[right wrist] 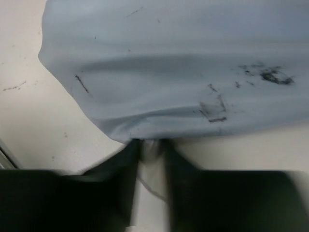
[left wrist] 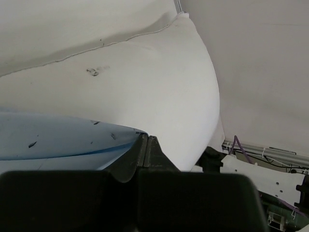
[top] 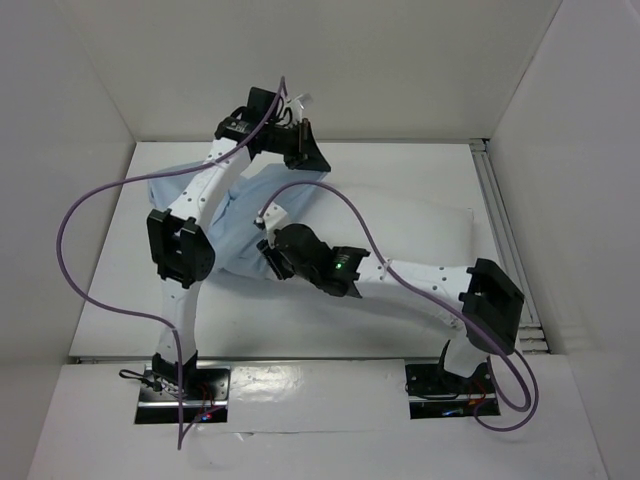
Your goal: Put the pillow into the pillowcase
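While the left jaws (left wrist: pixel 146 151) pinch the pillowcase (left wrist: pixel 58 140), the right jaws (right wrist: pixel 150 154) stand slightly parted at its edge.

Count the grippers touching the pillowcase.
2. The left gripper is shut on the pillowcase edge beside the pillow; the right gripper touches its near hem, jaws slightly apart.

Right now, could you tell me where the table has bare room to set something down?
Bare table lies left of the left arm and pillowcase, and along the back wall right of the left gripper. The middle is crowded: pillow and both arms.
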Robot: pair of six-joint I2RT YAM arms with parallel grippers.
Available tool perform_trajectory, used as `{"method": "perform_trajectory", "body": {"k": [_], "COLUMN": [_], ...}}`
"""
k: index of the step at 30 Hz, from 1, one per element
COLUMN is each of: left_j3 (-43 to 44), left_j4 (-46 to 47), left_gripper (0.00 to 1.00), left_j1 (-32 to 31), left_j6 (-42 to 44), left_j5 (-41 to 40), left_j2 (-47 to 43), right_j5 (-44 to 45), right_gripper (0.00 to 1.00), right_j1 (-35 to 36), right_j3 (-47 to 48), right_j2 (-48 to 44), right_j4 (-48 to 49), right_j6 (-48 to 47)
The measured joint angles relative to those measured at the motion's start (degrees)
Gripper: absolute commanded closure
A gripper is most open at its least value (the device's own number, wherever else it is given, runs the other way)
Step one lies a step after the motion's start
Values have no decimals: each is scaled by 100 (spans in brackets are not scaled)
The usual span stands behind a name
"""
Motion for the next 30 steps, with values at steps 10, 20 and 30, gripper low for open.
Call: {"method": "perform_trajectory", "body": {"k": [10,20,30], "left_j3": [-2,-2,-120], "left_j4": [-103,-120,-122], "left_gripper": [100,100,100], "left_j1": [70,81,46], "left_j6": [192,210,203], "left_j5": [-254,-332,-350], "left_j2": [446,448,444], "right_j5": [1497,1248,-595], "right_gripper": [10,0,24], "right_j1": [59,-2621,-4614], "right_j3": [131,127,-136], "right_j2": [-911,-1812,-1263], "right_j4": [-645,-2081,-2601], "right_j6": [111,1366,1884]}}
